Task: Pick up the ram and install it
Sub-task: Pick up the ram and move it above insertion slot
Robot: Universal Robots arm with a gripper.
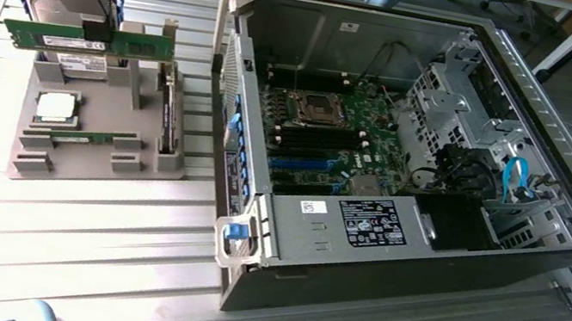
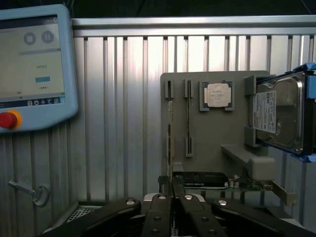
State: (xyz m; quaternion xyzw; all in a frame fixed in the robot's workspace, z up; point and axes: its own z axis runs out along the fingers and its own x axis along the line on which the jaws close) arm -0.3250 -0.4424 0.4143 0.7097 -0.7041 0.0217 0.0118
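Note:
The ram (image 1: 85, 44) is a long green stick with a white sticker. It hangs level above the grey fixture (image 1: 87, 166), at the exterior view's left. My gripper (image 1: 99, 29) is shut on its upper edge near the middle. In the wrist view the black fingers (image 2: 160, 212) meet around the ram's thin edge (image 2: 171, 148), and my gripper (image 2: 171, 195) looks down on the fixture (image 2: 232, 138). The open computer case (image 1: 284, 29) lies to the exterior view's right. Its motherboard memory slots (image 1: 319, 140) are exposed and well away from the ram.
On the fixture sit a square silver processor (image 1: 54, 106) (image 2: 217, 95), another green stick (image 1: 92, 135), an expansion card (image 1: 168, 115) and a hard drive (image 2: 279, 113). A teach pendant (image 2: 34, 69) and a key (image 2: 34, 192) lie on the slatted metal table (image 1: 73, 247).

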